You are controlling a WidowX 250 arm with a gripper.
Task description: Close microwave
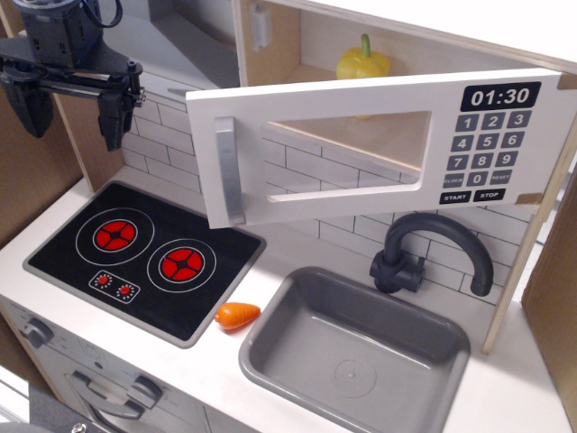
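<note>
The toy microwave has a wide white door [379,149] that stands swung open toward me, hinged at the right. The door has a rectangular window [347,149], a vertical silver bar handle [224,171] at its left edge, a black clock display [500,96] reading 01:30 and a grey keypad [488,149]. A yellow pepper [363,63] sits inside the cavity behind it. My gripper [70,113] hangs at the top left, above the stove and well left of the handle. Its two black fingers are spread apart and hold nothing.
A black stovetop [144,257] with two red burners lies below the gripper. An orange toy carrot [237,315] lies on the counter beside a grey sink [356,347]. A black faucet [433,253] stands under the door's right part. A grey range hood [176,41] is behind the gripper.
</note>
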